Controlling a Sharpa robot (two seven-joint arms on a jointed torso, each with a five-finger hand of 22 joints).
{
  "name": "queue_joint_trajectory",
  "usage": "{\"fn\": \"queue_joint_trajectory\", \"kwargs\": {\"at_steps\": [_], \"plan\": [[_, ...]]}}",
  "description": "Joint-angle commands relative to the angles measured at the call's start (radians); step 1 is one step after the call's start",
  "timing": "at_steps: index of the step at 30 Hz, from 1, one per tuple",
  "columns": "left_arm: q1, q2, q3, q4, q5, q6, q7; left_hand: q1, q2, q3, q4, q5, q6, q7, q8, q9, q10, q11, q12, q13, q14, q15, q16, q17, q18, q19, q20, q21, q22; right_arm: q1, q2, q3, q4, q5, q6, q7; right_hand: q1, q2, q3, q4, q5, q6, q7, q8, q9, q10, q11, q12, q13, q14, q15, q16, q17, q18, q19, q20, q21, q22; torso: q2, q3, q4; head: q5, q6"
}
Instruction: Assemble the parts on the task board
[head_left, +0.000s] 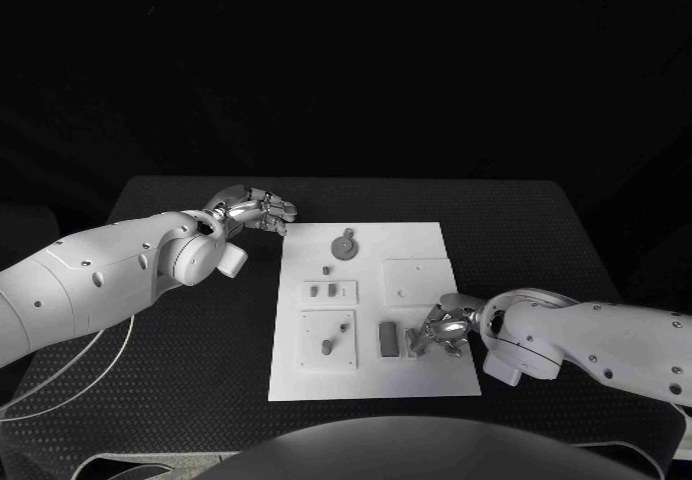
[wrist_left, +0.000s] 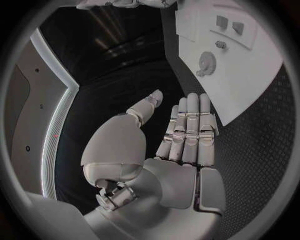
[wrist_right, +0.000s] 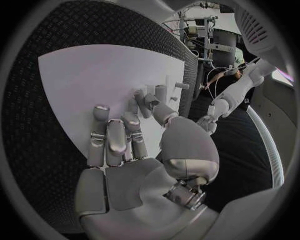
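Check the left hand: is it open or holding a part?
Open. The left hand holds nothing, its fingers extended beside the task board.

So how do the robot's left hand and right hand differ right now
The left hand is off the task board, over the black table by the board's far left corner; the right hand is over the board's near right part. The left hand holds nothing, its fingers straight and close together; the right hand's fingers reach down among small parts there, though whether it grips one is unclear. Both are silver hands on white arms.
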Motion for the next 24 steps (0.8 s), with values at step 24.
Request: {"fn": "queue_joint_trajectory", "kwargs": {"at_steps": [24], "plan": [[0.001, 0.001, 0.001, 0.003, 0.006, 0.006, 0.005, -0.010, -0.003, 0.000, 0.007, 0.005, -0.011, 0.000, 0.002, -0.002, -0.005, -0.002, 0.003, -0.001, 0.000, 0.008, -0.007, 0.003, 0.004, -0.004, 0.000, 0.003, -0.001, -0.004, 0.019, -0.002, -0.007, 0.027, 0.020, 0.012, -0.160, -0.048, 0.014, 0.077, 0.004, 0.013, 0.004, -0.003, -0.018, 0.015, -0.005, 0.001, -0.005, 0.005, -0.004, -0.001, -0.008, 0.014, 0.020, 0.000, -0.003, 0.011, 0.000, 0.0013, -0.0012, 0.000, -0.001]]}}
